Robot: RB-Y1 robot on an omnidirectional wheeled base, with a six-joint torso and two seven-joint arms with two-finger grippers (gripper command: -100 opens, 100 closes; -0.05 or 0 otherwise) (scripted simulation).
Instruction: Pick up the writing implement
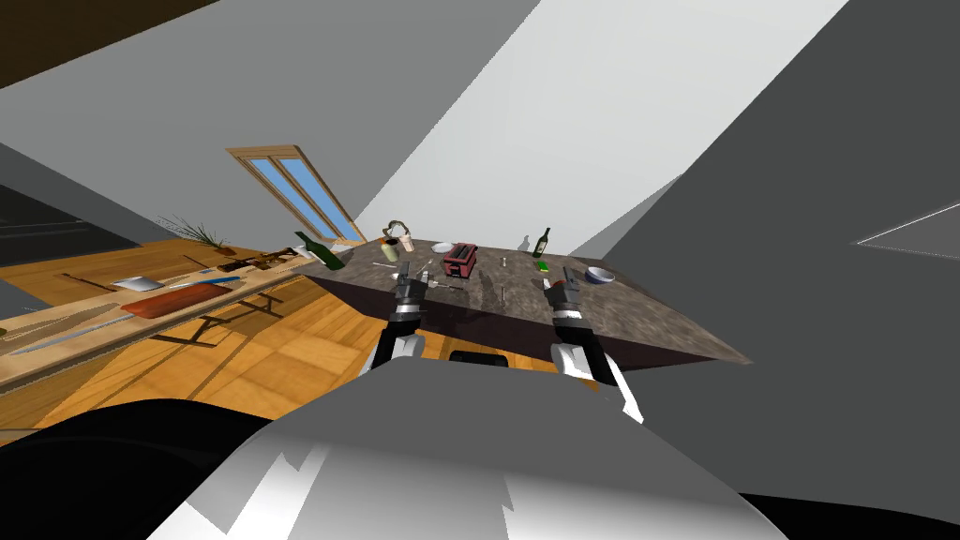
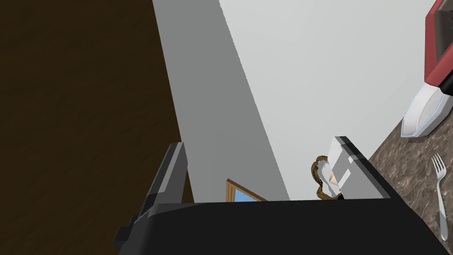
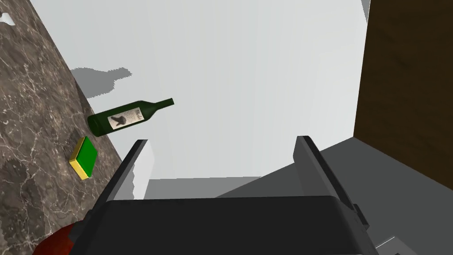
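Observation:
A dark marbled counter [image 1: 647,323] stands in front of me. Several thin pale pieces lie on it, one [image 1: 502,296] between my two grippers and one [image 1: 383,264] near the left; I cannot tell which is the writing implement. My left gripper [image 1: 406,272] hovers over the counter's near left part, open and holding nothing [image 2: 259,144]. A fork [image 2: 439,186] lies beside it. My right gripper [image 1: 567,277] hangs over the near right part, open with nothing between its fingers [image 3: 222,141].
On the counter are a red toaster [image 1: 459,260], a white plate [image 1: 441,247], a cup [image 1: 390,249], two green bottles [image 1: 317,249] [image 3: 128,117], a green and yellow sponge [image 3: 84,157] and a bowl [image 1: 600,275]. A long wooden table [image 1: 56,352] stands at the left.

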